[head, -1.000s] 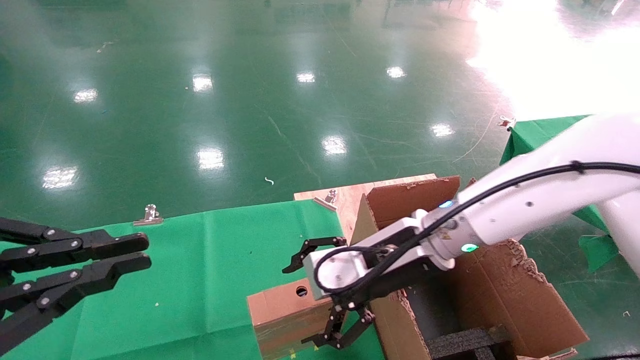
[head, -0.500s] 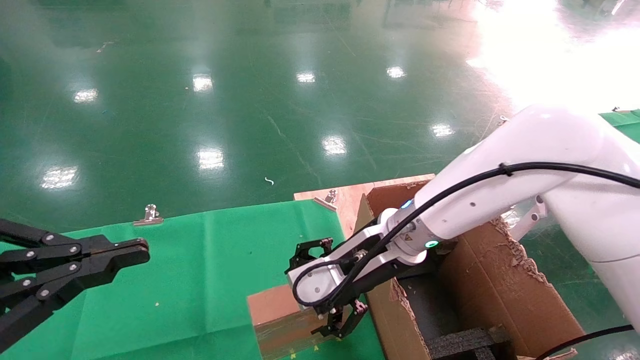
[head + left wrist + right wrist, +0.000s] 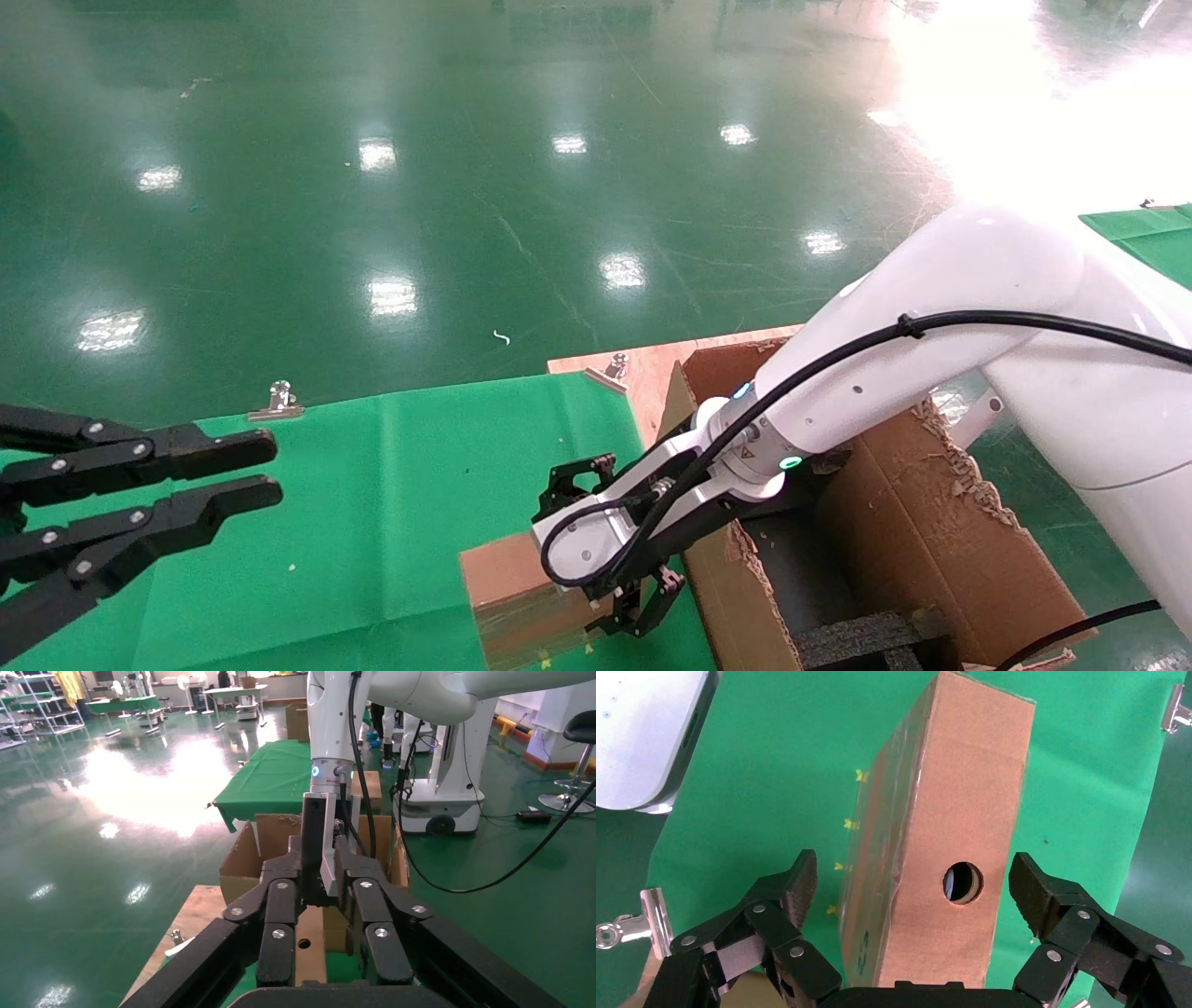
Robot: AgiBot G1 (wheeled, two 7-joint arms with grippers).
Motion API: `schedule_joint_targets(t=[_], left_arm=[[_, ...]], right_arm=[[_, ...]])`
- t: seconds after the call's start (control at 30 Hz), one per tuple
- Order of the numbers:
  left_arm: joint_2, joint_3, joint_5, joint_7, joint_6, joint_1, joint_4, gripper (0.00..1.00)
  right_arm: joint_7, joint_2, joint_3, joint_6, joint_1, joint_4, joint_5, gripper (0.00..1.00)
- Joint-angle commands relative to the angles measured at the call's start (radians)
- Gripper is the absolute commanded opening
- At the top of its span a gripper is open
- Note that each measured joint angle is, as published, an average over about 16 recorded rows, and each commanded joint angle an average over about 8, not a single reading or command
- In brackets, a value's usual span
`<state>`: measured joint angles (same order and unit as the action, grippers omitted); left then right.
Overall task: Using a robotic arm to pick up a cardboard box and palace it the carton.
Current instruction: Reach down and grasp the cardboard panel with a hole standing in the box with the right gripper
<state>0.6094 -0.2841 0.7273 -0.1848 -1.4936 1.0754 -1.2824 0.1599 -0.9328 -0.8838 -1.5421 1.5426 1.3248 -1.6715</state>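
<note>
Green-clothed bench (image 3: 391, 522), shiny green floor.
Right gripper (image 3: 912, 896): fingers spread, straddling cardboard box (image 3: 947, 832) w/o contact.
Carton (image 3: 931, 540): just beside it.
Left gripper (image 3: 265, 471): idle, slightly parted, well apart.
Risk: off-centre closing likely skews box; taped face may slip.

A glossy green floor (image 3: 466, 186) is reflecting ceiling lights, with strong glare (image 3: 1006, 112) washing out the two o'clock area.
</note>
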Motion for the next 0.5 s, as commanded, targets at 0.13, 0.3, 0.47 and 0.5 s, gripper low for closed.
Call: schedule_joint_targets(t=[0.13,0.3,0.47,0.5], left_arm=[[0.000,0.000,0.000,0.000,0.000,0.000,0.000,1.00],[0.000,0.000,0.000,0.000,0.000,0.000,0.000,1.00],[0.000,0.000,0.000,0.000,0.000,0.000,0.000,1.00],[0.000,0.000,0.000,0.000,0.000,0.000,0.000,1.00]], right_arm=[[0.000,0.002,0.003,0.000,-0.002,0.000,0.002,0.00],[-0.001,0.003,0.005,-0.001,-0.003,0.000,0.003,0.00],[-0.001,0.004,0.007,-0.001,-0.004,0.001,0.004,0.00],[-0.001,0.004,0.007,-0.001,-0.004,0.001,0.004,0.00]])
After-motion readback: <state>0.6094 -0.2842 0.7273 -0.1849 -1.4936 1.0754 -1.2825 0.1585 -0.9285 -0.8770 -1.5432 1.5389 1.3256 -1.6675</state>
